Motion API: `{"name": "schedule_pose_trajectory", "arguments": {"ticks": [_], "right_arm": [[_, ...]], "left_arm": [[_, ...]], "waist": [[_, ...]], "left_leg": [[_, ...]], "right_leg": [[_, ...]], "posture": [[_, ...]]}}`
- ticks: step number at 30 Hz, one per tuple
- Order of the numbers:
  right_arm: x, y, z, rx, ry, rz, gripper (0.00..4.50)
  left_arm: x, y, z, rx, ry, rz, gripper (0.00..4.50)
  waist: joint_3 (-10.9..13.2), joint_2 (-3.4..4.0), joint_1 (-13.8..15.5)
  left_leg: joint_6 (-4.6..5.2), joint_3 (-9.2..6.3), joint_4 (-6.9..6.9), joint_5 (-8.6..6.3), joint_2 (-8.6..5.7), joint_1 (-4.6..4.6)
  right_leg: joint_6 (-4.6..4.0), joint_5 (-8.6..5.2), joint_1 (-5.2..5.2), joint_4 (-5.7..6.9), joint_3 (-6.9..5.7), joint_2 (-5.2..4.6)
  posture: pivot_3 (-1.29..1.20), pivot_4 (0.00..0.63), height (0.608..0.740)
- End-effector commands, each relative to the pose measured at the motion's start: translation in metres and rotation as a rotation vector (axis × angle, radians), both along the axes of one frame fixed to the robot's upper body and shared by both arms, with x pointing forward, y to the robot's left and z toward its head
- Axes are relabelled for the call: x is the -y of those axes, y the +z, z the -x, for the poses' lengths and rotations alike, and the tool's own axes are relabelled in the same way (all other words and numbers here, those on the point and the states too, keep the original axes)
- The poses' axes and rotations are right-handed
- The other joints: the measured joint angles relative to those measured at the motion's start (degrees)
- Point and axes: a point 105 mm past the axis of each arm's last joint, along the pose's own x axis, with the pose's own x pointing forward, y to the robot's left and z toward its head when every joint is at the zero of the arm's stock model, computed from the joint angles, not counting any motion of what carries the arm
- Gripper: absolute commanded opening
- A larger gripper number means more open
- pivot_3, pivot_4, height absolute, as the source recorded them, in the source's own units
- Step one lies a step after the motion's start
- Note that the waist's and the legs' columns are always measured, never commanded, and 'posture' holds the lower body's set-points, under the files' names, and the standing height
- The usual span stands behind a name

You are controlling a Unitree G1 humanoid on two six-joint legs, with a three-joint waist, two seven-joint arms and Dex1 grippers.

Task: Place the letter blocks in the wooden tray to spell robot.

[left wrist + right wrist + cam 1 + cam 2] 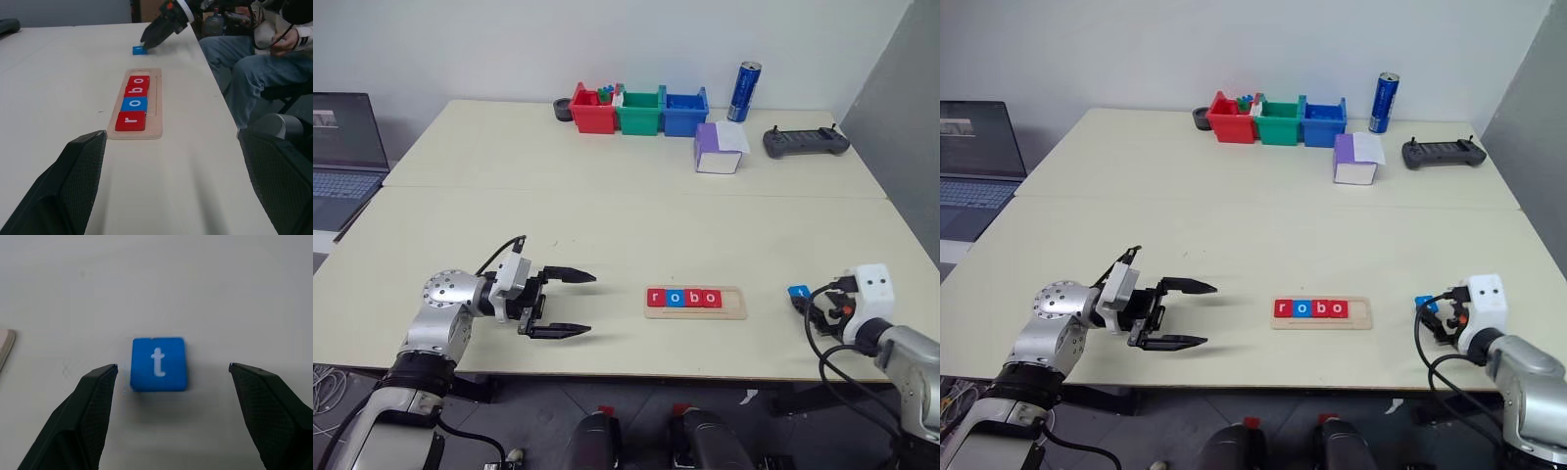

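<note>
The left gripper (570,304) hangs at the near left over the pale table (607,211), its two black fingers spread wide and pointing right, holding nothing. To its right, near the front edge, the wooden tray (696,302) lies flat with four letter blocks (683,299) in its groove reading r, o, b, o: red, blue, red, red. The slot at its right end is bare. Farther right the blue t block (159,364) lies flat on the table, apart from the tray. The right gripper (172,374) is above it, fingers apart on either side without touching.

At the far edge stand red, green and blue bins (639,111), a blue can (744,92), a purple-and-white box (719,149) and a dark controller (806,142). A laptop (344,157) sits far left. A seated person (254,68) appears beyond the table's front edge.
</note>
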Motion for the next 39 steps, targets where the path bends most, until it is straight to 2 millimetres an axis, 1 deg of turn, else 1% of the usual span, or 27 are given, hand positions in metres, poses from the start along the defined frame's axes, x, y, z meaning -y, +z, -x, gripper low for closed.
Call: {"name": "schedule_pose_trajectory", "arguments": {"ticks": [1, 8, 11, 14, 16, 17, 20, 23, 27, 31, 32, 33, 34, 39], "right_arm": [[-0.001, 0.012, -0.004, 0.074, -0.02, 0.008, 3.87], [-0.004, 0.006, -0.011, 0.07, -0.028, 0.002, 3.87], [-0.01, 0.003, -0.011, 0.064, -0.013, -0.002, 3.34], [-0.018, 0.004, -0.01, 0.07, -0.012, -0.003, 2.35], [-0.027, 0.008, -0.012, 0.095, -0.018, -0.001, 1.6], [-0.034, 0.009, -0.013, 0.104, -0.023, -0.002, 1.43], [-0.047, 0.01, -0.011, 0.118, -0.046, -0.002, 1.45], [-0.053, 0.009, -0.007, 0.119, -0.079, -0.015, 1.45], [-0.052, 0.006, -0.002, 0.109, -0.099, -0.007, 1.45], [-0.051, 0.006, -0.004, 0.098, -0.094, -0.004, 1.45], [-0.053, 0.008, -0.006, 0.102, -0.091, -0.015, 2.01], [-0.054, 0.009, -0.007, 0.105, -0.083, -0.026, 2.19], [-0.055, 0.01, -0.007, 0.107, -0.077, -0.034, 2.49], [-0.05, 0.02, -0.011, 0.099, -0.023, 0.013, 4.24]], "left_arm": [[-0.002, 0.008, -0.002, 0.038, -0.01, 0.004, 4.5], [-0.004, 0.007, -0.001, 0.04, -0.01, 0.0, 4.5], [-0.004, 0.007, -0.001, 0.041, -0.011, -0.002, 4.5], [-0.004, 0.007, -0.002, 0.041, -0.013, -0.004, 4.5], [-0.003, 0.008, -0.003, 0.041, -0.015, -0.004, 4.5], [-0.002, 0.008, -0.003, 0.04, -0.016, -0.005, 4.5], [0.001, 0.009, -0.004, 0.041, -0.026, -0.004, 4.5], [0.003, 0.009, -0.006, 0.039, -0.032, 0.0, 4.5], [0.006, 0.009, -0.007, 0.037, -0.038, 0.005, 4.5], [0.008, 0.009, -0.009, 0.04, -0.042, 0.006, 4.5], [0.008, 0.009, -0.01, 0.041, -0.042, 0.006, 4.5], [0.008, 0.009, -0.01, 0.041, -0.043, 0.006, 4.5], [0.008, 0.009, -0.01, 0.041, -0.043, 0.005, 4.5], [0.008, 0.007, -0.009, 0.043, -0.042, 0.005, 4.5]], "waist": [[0.0, 0.0, 0.0], [0.0, 0.0, 0.0], [0.0, -0.01, 0.0], [0.0, -0.01, 0.0], [0.0, -0.02, 0.0], [0.0, -0.01, 0.0], [0.0, -0.01, 0.0], [0.0, -0.02, 0.0], [0.0, -0.02, 0.1], [0.0, -0.02, 0.1], [0.0, -0.02, 0.1], [0.0, -0.02, 0.1], [0.0, -0.02, 0.0], [0.0, -0.02, 0.0]], "left_leg": [[0.0, 0.0, 0.01, 0.0, 0.0, 0.0], [0.0, -0.01, 0.0, 0.0, 0.0, 0.0], [0.0, 0.0, 0.0, 0.0, 0.0, 0.0], [0.0, -0.01, 0.0, 0.0, 0.01, 0.0], [0.0, -0.01, -0.01, 0.0, 0.01, 0.0], [0.0, -0.01, -0.01, 0.0, 0.02, 0.0], [0.0, -0.03, -0.01, 0.0, 0.03, 0.0], [0.0, -0.02, -0.01, 0.0, 0.01, -0.04], [0.0, -0.02, -0.02, -0.01, 0.0, -0.06], [0.0, -0.03, -0.01, -0.01, 0.0, -0.05], [0.0, -0.03, -0.02, -0.01, 0.0, -0.05], [0.0, -0.03, -0.02, -0.01, 0.01, -0.05], [0.0, -0.03, -0.02, -0.01, 0.01, -0.05], [0.0, -0.03, -0.02, -0.01, 0.0, -0.06]], "right_leg": [[0.0, 0.0, 0.01, 0.0, 0.0, 0.0], [0.01, 0.0, 0.0, -0.02, 0.0, 0.0], [0.01, 0.0, 0.01, -0.03, 0.0, 0.0], [0.01, 0.0, 0.01, -0.03, -0.01, 0.01], [0.01, 0.0, 0.01, -0.03, -0.01, 0.02], [0.01, 0.0, 0.01, -0.03, -0.01, 0.02], [0.01, 0.0, 0.0, -0.02, -0.01, 0.03], [0.01, 0.0, 0.0, -0.06, 0.01, 0.03], [0.01, 0.0, 0.0, -0.14, 0.02, 0.03], [0.03, 0.01, 0.01, -0.14, 0.01, 0.03], [0.03, 0.01, 0.01, -0.14, 0.01, 0.03], [0.03, 0.01, 0.01, -0.13, 0.0, 0.03], [0.02, 0.01, 0.0, -0.13, 0.0, 0.03], [0.03, 0.01, 0.0, -0.14, 0.01, 0.03]], "posture": [[0.0, 0.15, 0.74], [0.0, 0.15, 0.74], [0.0, 0.15, 0.74], [0.0, 0.15, 0.74], [0.0, 0.15, 0.74], [0.0, 0.15, 0.74], [0.0, 0.15, 0.74], [0.0, 0.15, 0.74], [0.0, 0.15, 0.74], [0.0, 0.15, 0.74], [0.0, 0.15, 0.74], [0.0, 0.15, 0.74], [0.0, 0.15, 0.74], [0.0, 0.15, 0.74]]}}
